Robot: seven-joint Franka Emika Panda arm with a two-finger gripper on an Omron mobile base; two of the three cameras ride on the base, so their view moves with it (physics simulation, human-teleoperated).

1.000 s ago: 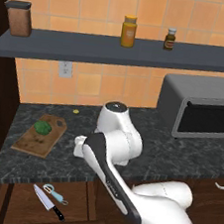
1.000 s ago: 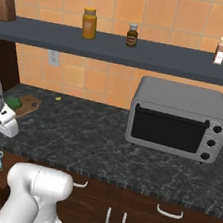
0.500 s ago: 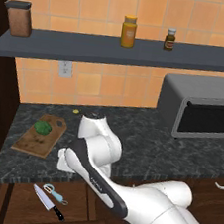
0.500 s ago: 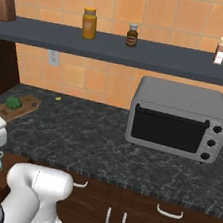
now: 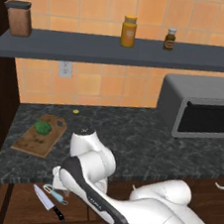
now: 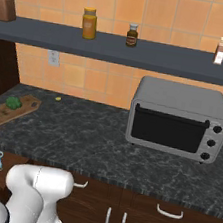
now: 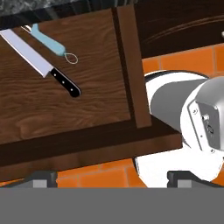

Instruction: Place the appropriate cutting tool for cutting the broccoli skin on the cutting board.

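Currently the knife lies in the open drawer, ahead and left of the gripper, beside the peeler. Jaws spread, nothing held. Approach should be centred over the black handle, fingers across it, avoiding peeler.

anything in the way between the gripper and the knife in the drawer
Nothing visible does. In the hand view the knife lies bare on the wooden drawer bottom, ahead of the fingertips. The blue-handled peeler lies beside it, apart from the blade.
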